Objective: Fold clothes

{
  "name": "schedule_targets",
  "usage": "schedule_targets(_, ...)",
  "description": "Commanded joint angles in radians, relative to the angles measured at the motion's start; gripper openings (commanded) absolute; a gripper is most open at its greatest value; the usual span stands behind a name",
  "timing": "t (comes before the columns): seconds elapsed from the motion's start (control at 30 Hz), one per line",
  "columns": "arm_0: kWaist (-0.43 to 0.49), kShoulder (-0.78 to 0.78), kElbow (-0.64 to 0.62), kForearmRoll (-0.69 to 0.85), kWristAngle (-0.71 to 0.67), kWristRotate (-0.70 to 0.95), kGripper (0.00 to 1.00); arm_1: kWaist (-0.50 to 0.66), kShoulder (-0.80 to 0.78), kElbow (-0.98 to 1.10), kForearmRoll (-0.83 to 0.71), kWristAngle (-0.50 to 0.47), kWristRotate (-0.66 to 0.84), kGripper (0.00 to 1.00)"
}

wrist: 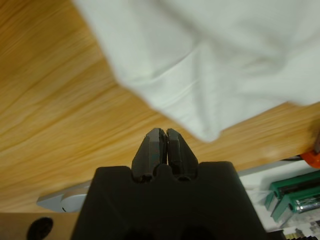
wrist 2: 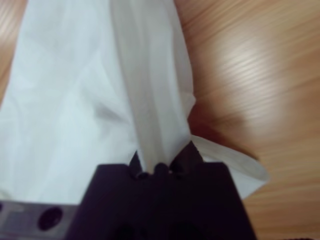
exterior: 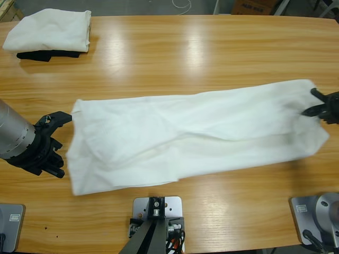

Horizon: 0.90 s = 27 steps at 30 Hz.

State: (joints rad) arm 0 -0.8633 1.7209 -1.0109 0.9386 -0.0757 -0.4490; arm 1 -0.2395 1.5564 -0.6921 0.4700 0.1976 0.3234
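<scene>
White T-shirt (exterior: 196, 135) spread long across counter (exterior: 159, 58). Right end effector (wrist 2: 162, 160) clamped on bunched fabric edge. Left end effector (wrist: 164, 145) closed, empty; hem corner just ahead. Judged light, limp, crease-prone: grip corners, hems.

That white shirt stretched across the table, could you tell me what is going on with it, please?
The robot is partway through folding a white T-shirt that lies lengthwise across the wooden table. The right gripper has its jaws clamped on cloth at one end. The left gripper sits beside the other end, jaws closed and empty. A folded white garment rests on something dark in the far corner.
</scene>
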Motion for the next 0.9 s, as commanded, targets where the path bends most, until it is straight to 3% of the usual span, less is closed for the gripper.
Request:
schedule_targets(0.03, 0.012, -0.01, -0.008, 0.009, 0.013, 0.004, 0.0, 0.044, -0.087, -0.183, 0.275, -0.373, 0.028, 0.0)
schedule_targets(0.27, 0.012, -0.019, -0.003, 0.01, 0.013, 0.003, 0.0, 0.08, -0.149, -0.343, 0.45, -0.566, 0.054, 0.0)
schedule_targets(0.37, 0.012, -0.014, -0.002, 0.008, 0.017, 0.003, 0.0, 0.286, -0.192, -0.425, 0.545, -0.571, 0.072, 0.0)
schedule_targets(0.47, 0.012, -0.012, -0.003, 0.004, 0.02, 0.003, 0.0, 0.634, -0.183, -0.541, 0.662, -0.569, 0.175, 0.0)
schedule_targets(0.53, 0.012, -0.011, -0.003, 0.002, 0.024, 0.001, 0.0, 0.785, -0.126, -0.621, 0.706, -0.532, 0.232, 0.0)
schedule_targets(0.9, 0.012, -0.034, -0.006, 0.0, 0.028, -0.027, 0.0, 1.078, 0.196, -0.87, 0.719, -0.418, 0.305, 0.0)
